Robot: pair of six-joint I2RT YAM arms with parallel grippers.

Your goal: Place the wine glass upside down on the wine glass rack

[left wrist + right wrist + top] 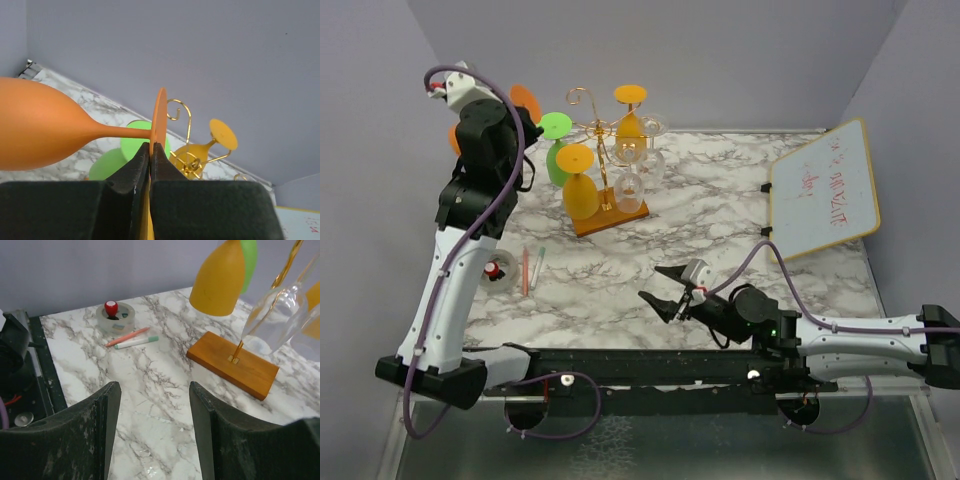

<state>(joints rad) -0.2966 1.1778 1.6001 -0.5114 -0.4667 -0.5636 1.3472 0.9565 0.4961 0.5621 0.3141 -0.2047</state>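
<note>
Left arm reared high with the wine glass (45,125); right arm stretched lower.
Your top view hides most of the glass behind the left arm, and the wrist view cuts its bowl off at the left edge. Your left fingers (136,170) are pinched on the rim of its foot, holding it sideways, left of and apart from the wine glass rack (610,221). Your right fingers (102,420) stand spread, gripping nothing, well above the surface (720,210).
</note>
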